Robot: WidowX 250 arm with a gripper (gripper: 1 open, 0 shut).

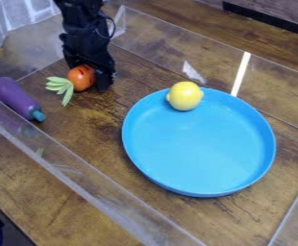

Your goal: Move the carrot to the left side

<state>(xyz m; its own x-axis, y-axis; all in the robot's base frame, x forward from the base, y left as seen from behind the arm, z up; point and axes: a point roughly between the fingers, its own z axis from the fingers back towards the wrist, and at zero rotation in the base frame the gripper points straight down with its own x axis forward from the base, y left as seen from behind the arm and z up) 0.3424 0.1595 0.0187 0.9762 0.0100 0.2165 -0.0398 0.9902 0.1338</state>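
Note:
The carrot (79, 78) is a small orange toy with a light-green leafy top pointing left. It lies on the wooden table at the upper left. My black gripper (91, 75) points steeply down right over it and is open. One dark finger (106, 77) stands just right of the orange body, and the other is hidden behind the carrot. I cannot tell whether the fingers touch the carrot.
A purple eggplant (13, 97) lies left of the carrot, near the table's left edge. A yellow lemon (184, 94) sits at the back rim of a large blue plate (145, 154) in the middle right. A white strip (240, 74) lies behind the plate.

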